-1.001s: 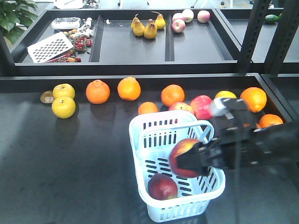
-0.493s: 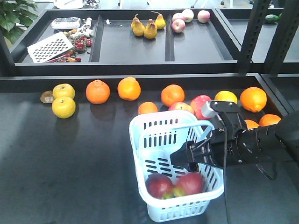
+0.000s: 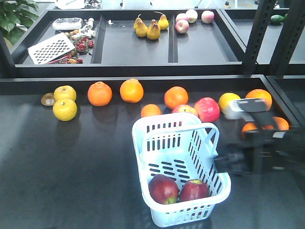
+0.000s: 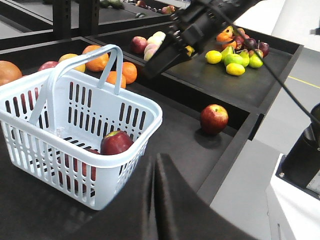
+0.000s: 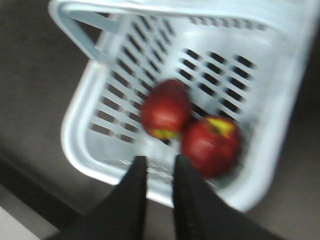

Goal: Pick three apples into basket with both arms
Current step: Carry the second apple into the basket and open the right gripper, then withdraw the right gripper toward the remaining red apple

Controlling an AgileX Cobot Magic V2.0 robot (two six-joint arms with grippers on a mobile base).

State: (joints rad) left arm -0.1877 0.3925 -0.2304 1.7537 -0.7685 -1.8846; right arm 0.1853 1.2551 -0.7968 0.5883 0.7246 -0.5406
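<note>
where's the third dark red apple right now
In the left wrist view, the apple sits alone on the dark table right of the basket, near the table's raised edge.

Left claw (image 4: pixel 156 167) sits low in front, its two fingers pressed together, empty. Up and left of it is the basket (image 4: pixel 145 117) on the dark bench (image 4: pixel 180 145), with one apple (image 4: pixel 116 142) showing inside. A third apple (image 4: pixel 214 119) sits right of the basket. Right claw (image 4: pixel 165 55) is outside the basket's right rim.

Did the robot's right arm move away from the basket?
Yes. The right gripper has pulled back to the right: it was over the basket before; now it sits outside the right rim.
</note>
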